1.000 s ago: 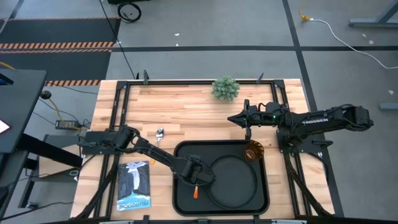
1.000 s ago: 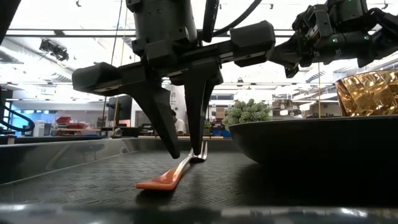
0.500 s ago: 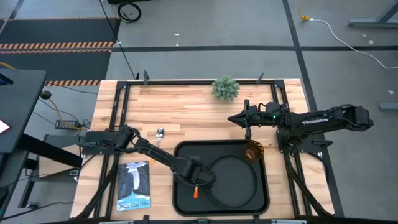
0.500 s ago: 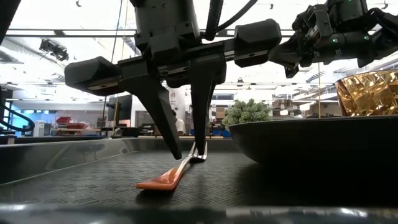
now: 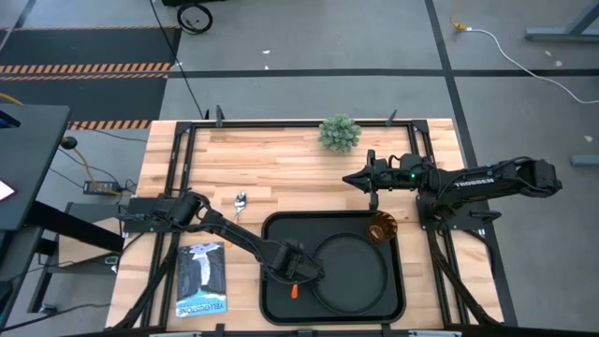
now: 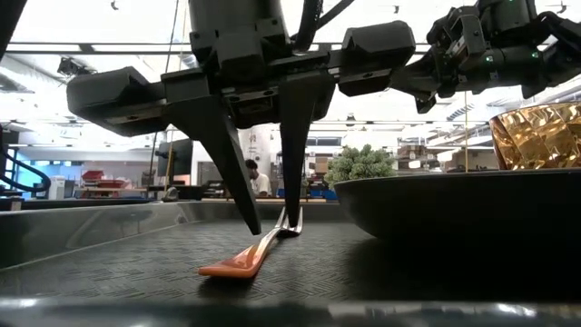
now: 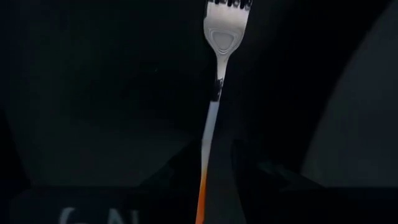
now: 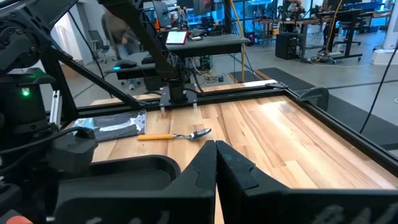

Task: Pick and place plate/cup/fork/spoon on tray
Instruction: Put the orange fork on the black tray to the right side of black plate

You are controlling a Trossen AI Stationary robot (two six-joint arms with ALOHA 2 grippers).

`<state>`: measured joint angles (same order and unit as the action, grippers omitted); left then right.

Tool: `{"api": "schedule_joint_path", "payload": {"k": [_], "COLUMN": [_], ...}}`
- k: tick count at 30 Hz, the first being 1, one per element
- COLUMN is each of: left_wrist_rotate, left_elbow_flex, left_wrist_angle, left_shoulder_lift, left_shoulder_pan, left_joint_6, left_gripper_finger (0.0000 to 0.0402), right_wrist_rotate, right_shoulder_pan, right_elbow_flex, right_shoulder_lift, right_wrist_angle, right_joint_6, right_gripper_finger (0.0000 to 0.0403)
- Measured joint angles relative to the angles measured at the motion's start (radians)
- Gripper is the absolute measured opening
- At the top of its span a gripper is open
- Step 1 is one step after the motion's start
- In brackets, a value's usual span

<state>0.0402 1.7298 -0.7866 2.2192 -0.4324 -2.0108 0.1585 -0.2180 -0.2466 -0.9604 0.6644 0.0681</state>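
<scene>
Left gripper [image 6: 270, 222] is sitting low over the tray [image 5: 277, 301], fingers [image 6: 227, 173] spread, straddling the fork [image 6: 250, 256] without clamping it. Fork is lying flat on the tray floor left of the plate [image 5: 351, 271], tines pointing far, orange handle pointing near. Plate is sitting in the tray's middle-right; the cup [image 5: 382, 227] is standing in the tray's far right corner, just beside the plate rim. Spoon [image 5: 240, 202] is lying on the wood table [image 5: 281, 168] left of the tray, far of a booklet [image 5: 202, 279]. Right gripper [image 5: 354, 179] is hovering over the table just far of the tray, near a green plant [image 5: 339, 133], fingers clenched together and holding nothing.
</scene>
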Motion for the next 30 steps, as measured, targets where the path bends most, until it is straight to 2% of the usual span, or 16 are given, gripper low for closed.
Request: {"api": "schedule_joint_path", "payload": {"k": [17, 30], "left_wrist_rotate": [-0.016, -0.005], "left_elbow_flex": [0.002, 0.002], "left_wrist_angle": [0.077, 0.077], "left_shoulder_lift": [0.032, 0.032], "left_shoulder_pan": [0.0, 0.002], "left_joint_6": [0.036, 0.07], "left_gripper_finger": [0.0095, 0.0095], "right_wrist_rotate": [0.001, 0.003], "right_shoulder_pan": [0.0, 0.0], "right_elbow_flex": [0.0, 0.0], "right_shoulder_lift": [0.0, 0.0], "right_wrist_angle": [0.0, 0.0], "right_joint_6": [0.0, 0.0], "right_gripper_finger": [0.0007, 0.0007]}}
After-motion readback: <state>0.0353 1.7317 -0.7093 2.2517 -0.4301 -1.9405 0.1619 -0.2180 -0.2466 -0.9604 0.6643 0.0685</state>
